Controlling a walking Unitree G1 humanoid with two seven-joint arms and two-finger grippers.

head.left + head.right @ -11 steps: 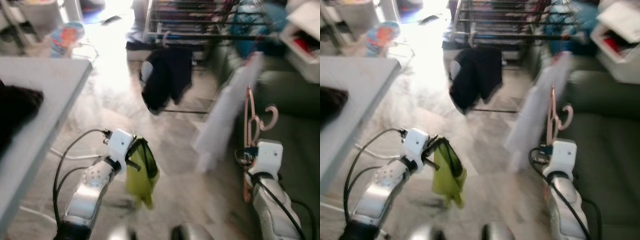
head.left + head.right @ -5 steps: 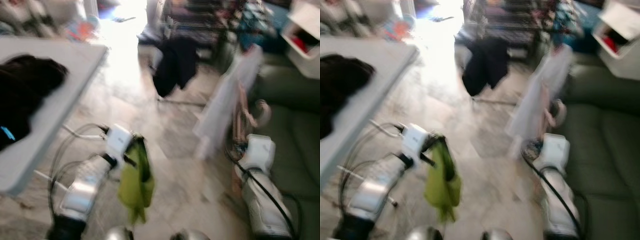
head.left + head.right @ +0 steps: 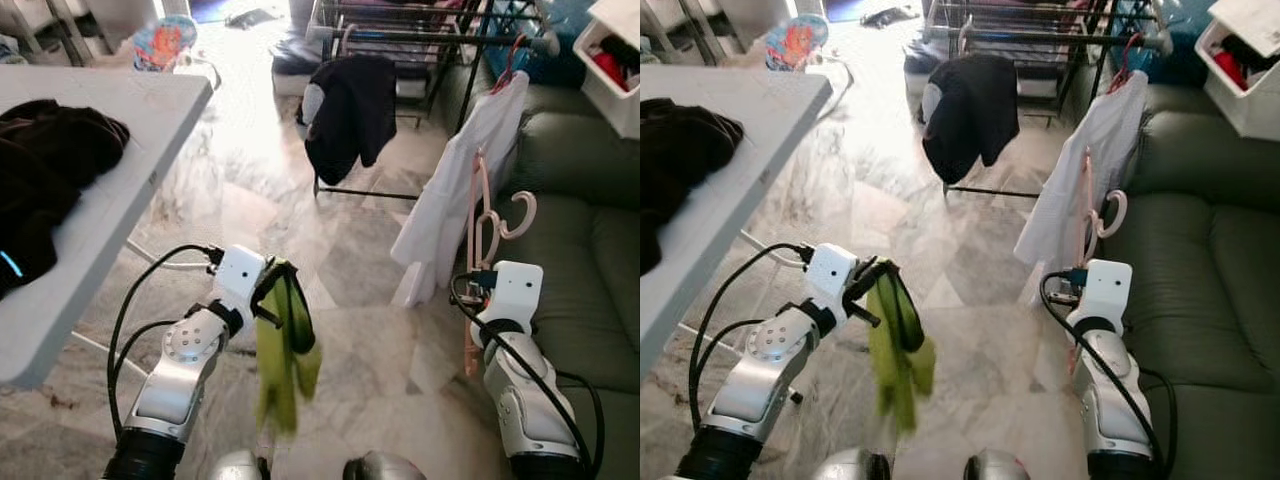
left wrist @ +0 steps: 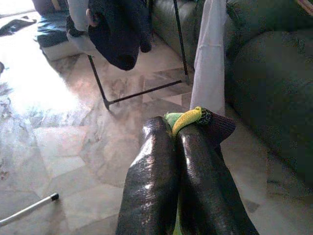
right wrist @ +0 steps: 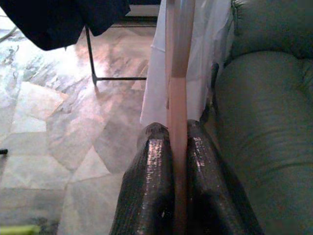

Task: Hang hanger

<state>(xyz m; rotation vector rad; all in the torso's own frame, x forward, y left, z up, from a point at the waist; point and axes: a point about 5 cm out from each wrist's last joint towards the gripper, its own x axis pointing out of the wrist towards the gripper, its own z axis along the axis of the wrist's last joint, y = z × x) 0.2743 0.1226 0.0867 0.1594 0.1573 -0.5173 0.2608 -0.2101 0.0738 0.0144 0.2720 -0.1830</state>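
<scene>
Right end effector is clamped on the pink hanger, fingers pinching the flat bar low down, so the hanger stands on its side with its hook pointing right, over the sofa. Judgement: thin plastic hanger, light and stiff, but smooth; with the grip this far from the hook it can pivot or slip between the pads if the hook snags, so keep it clamped and move slowly. Left end effector is closed on a lime-green garment, soft and limp, dangling free below the wrist; it will swing as the robot moves. Target looks like the black drying rack ahead: top rail already carries a dark garment on one hanger and the white shirt on a red-hooked one at the right end. Open rail seems to be between those two; can't tell exact spacing. Clearance: marble floor between robot and rack is open, with a white bench leg by the left arm. White bench with dark clothes bounds the left, its corner near the path; green sofa sits tight along the right arm. The white shirt hangs just beside the hanger, likely snag point when lifting toward the rail.
</scene>
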